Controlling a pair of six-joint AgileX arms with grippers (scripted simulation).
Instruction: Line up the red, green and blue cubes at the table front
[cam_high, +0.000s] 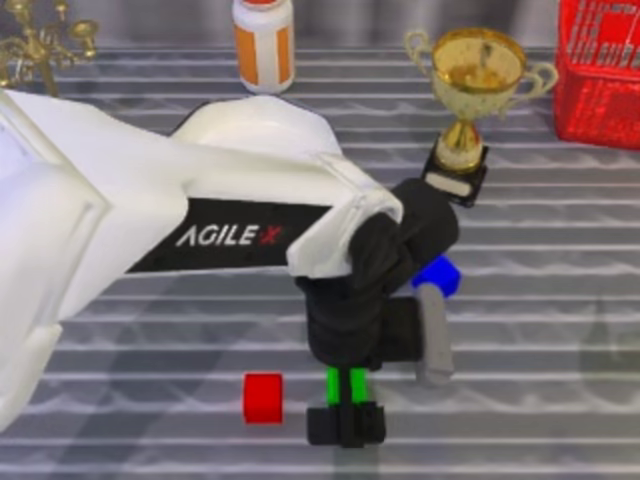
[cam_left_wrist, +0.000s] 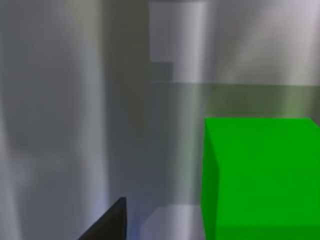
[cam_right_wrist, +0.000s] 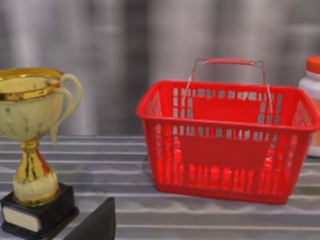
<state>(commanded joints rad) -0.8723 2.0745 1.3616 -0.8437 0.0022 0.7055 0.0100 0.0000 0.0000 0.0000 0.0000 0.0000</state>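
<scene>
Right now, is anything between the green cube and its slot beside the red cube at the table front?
Nothing visible. The green cube sits at the left gripper, near the front edge, with bare table between it and the red cube.

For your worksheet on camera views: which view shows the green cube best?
The left wrist view: the green cube fills much of it, with two faces plain. In the top view the left pincer hides most of the cube, leaving only green slivers. The right wrist view does not show it.
</scene>
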